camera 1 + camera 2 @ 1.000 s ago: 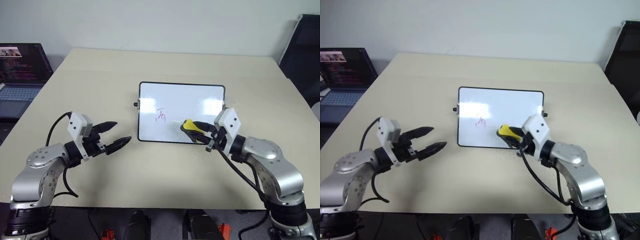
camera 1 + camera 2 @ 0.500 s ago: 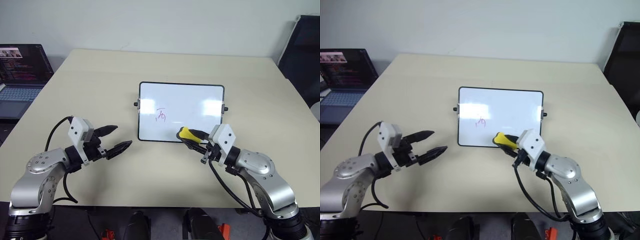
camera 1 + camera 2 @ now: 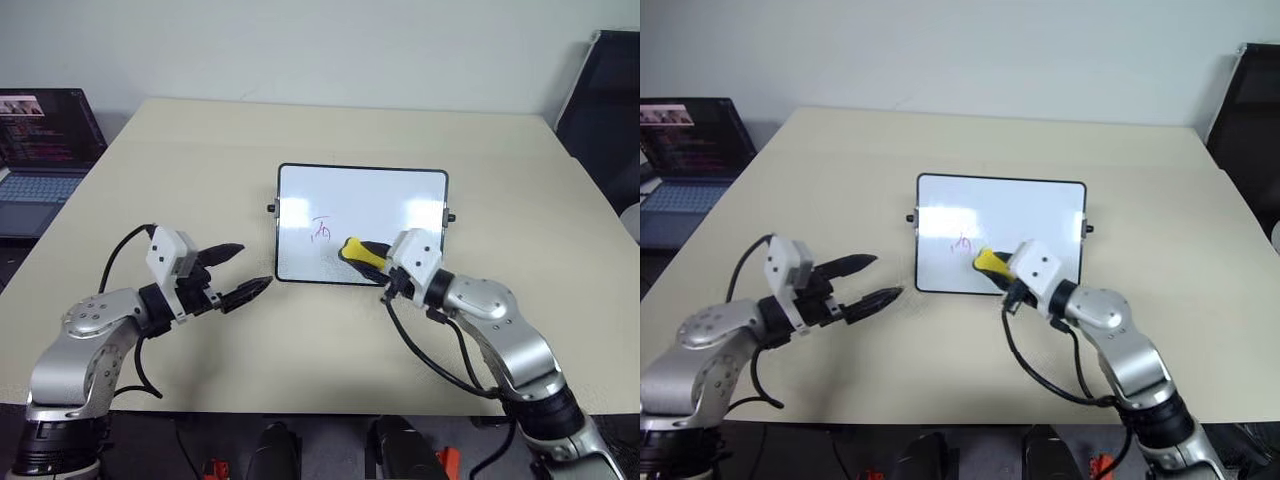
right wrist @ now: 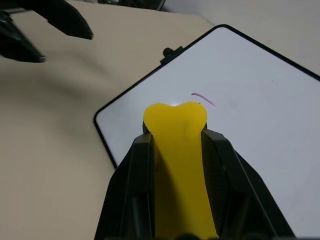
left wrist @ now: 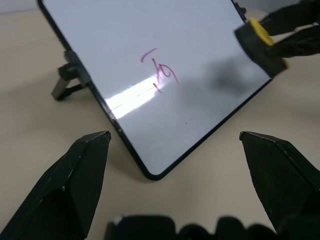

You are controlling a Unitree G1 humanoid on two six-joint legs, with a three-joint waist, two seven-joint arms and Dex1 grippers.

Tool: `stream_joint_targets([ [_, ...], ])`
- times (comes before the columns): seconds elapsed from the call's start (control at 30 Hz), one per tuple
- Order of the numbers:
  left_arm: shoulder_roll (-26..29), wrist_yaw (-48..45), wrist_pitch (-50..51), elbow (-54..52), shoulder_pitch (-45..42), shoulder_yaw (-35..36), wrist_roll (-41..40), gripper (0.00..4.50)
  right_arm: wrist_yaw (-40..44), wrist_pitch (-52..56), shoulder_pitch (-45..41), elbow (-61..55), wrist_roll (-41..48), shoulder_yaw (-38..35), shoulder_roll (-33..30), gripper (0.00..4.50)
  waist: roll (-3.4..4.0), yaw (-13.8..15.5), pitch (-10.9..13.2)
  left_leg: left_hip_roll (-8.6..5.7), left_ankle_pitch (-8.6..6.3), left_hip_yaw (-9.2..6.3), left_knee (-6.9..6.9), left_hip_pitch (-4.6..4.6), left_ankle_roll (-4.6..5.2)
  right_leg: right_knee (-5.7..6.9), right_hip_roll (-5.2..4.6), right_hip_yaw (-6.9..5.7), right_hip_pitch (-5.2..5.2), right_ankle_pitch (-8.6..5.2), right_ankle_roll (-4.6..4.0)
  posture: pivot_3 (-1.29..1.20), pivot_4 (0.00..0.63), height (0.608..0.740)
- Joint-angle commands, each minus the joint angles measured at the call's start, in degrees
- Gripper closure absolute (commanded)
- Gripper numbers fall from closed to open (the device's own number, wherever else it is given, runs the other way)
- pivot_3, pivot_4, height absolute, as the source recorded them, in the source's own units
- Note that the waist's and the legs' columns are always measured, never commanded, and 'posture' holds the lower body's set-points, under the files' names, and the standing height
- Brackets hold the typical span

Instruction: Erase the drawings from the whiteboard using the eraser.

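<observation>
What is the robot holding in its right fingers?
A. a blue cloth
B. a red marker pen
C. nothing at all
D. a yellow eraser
D: the right gripper has its black fingers shut on the small bright yellow eraser block, poised over the glossy white rectangular whiteboard with the thin black frame, just beside the reddish-brown hand-drawn mark.

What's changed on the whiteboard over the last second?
The right gripper, shut on the yellow eraser, has carried it leftward along the whiteboard's near edge toward the one reddish drawing visible on the board. Nothing was let go or newly picked up. The drawing looks unchanged, the board sits in the same spot, and the left gripper stays open beside the board's left side.
</observation>
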Motion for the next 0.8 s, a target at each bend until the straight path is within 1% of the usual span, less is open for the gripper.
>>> stream_joint_targets([
  [0.03, 1.1, -1.0, -1.3, -0.9, -1.0, -0.2, 0.4, 0.0, -2.2, -2.3, -8.1, 7.1, -5.9, 2.7, 1.5, 3.52, 0.0, 0.1, 0.0, 0.0, 0.0, -0.01, 0.01, 0.01, 0.0, 0.04, 0.0, -0.02, 0.0, 0.01, -0.02, 0.0, 0.15, 0.74],
  [0.13, 1.2, -1.3, -1.4, -0.8, -1.4, -0.6, 0.7, 0.0, -3.7, -2.9, -14.4, 13.4, -7.8, 3.5, 4.4, 3.52, 0.0, 0.1, 0.0, 0.0, 0.02, -0.01, 0.02, 0.02, 0.01, 0.1, 0.02, -0.02, -0.02, 0.03, -0.05, 0.0, 0.15, 0.74],
  [0.2, 1.1, -1.4, -1.4, -1.0, -1.6, -0.8, 0.9, 0.0, -3.2, -3.5, -19.7, 18.8, -10.0, 5.5, 6.2, 3.52, 0.02, 0.1, 0.0, 0.01, 0.01, -0.03, -0.01, 0.02, 0.01, 0.1, 0.02, -0.04, 0.0, 0.12, -0.07, 0.0, 0.15, 0.74],
  [0.23, 1.0, -1.4, -1.4, -1.1, -1.6, -0.9, 1.0, 0.0, -2.7, -3.7, -21.1, 20.6, -10.6, 6.2, 6.6, 3.52, 0.02, 0.0, 0.0, 0.0, 0.01, -0.02, -0.02, 0.01, 0.01, 0.09, 0.02, -0.03, -0.02, 0.24, 0.1, 0.0, 0.15, 0.74],
  [0.3, 1.1, -1.6, -1.6, -1.3, -1.4, -1.1, 1.3, 0.0, -2.2, -4.8, -23.1, 24.6, -13.0, 8.3, 6.6, 3.52, 0.02, 0.1, 0.0, 0.01, 0.01, -0.04, -0.06, -0.01, 0.01, 0.08, 0.02, -0.06, -0.03, 0.26, 0.12, 0.0, 0.15, 0.74],
  [0.43, 1.0, -1.6, -1.5, -1.8, -1.1, -1.2, 1.3, 0.0, -1.6, -3.5, -25.2, 29.1, -15.9, 10.0, 7.0, 3.52, 0.03, 0.4, 0.0, 0.01, 0.0, -0.09, -0.09, -0.04, 0.0, 0.08, 0.02, -0.14, -0.02, 0.25, 0.12, 0.0, 0.15, 0.74],
  [0.6, 0.9, -1.6, -1.5, -2.0, -0.9, -1.4, 1.3, 0.0, 7.0, -1.7, -24.0, 27.3, -18.8, 15.6, 4.3, 3.52, 0.03, 0.2, 0.0, 0.01, 0.01, -0.11, -0.02, 0.01, 0.01, 0.15, 0.02, -0.16, 0.02, 0.25, 0.13, 0.0, 0.15, 0.74],
  [0.7, 0.9, -1.7, -1.6, -1.6, -1.3, -1.6, 1.4, 0.0, 10.6, -0.9, -22.7, 24.6, -19.0, 16.9, 3.2, 3.52, 0.02, 0.2, 0.0, 0.01, 0.02, -0.11, 0.02, 0.02, 0.01, 0.16, 0.02, -0.15, 0.03, 0.19, 0.17, 0.0, 0.15, 0.74],
  [0.77, 0.9, -1.7, -1.6, -1.5, -1.6, -1.8, 1.4, 0.0, 8.3, -2.0, -23.2, 25.2, -20.8, 16.2, 3.6, 3.52, 0.03, 0.2, 0.0, 0.01, 0.02, -0.11, 0.05, 0.02, 0.01, 0.17, 0.02, -0.15, 0.05, 0.18, 0.18, 0.0, 0.15, 0.74],
  [0.8, 0.9, -1.7, -1.6, -1.5, -1.7, -1.9, 1.5, 0.0, 4.8, -3.4, -24.5, 27.2, -22.5, 15.5, 3.9, 3.52, 0.02, 0.2, 0.0, 0.01, 0.03, -0.11, 0.06, 0.02, 0.01, 0.18, 0.03, -0.14, 0.04, 0.19, 0.18, 0.0, 0.15, 0.74],
])
